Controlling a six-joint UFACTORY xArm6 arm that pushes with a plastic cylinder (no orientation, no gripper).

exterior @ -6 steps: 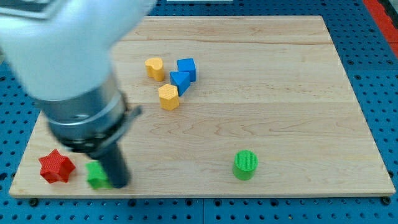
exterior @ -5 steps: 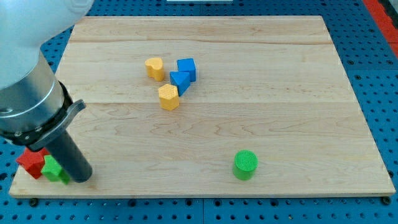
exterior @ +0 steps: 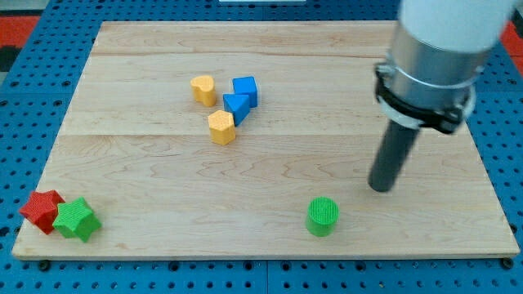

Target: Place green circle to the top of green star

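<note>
The green circle lies near the board's bottom edge, right of centre. The green star sits at the bottom left corner, touching the red star on its left. My tip rests on the board up and to the right of the green circle, a short gap away, and far to the right of the green star.
A cluster sits at upper centre: a yellow heart, a blue cube, a blue triangle and a yellow hexagon. The wooden board lies on a blue pegboard.
My tip has swung from beside the green star at the bottom left to the right side, near the green circle. The green star and red star were pushed left.
</note>
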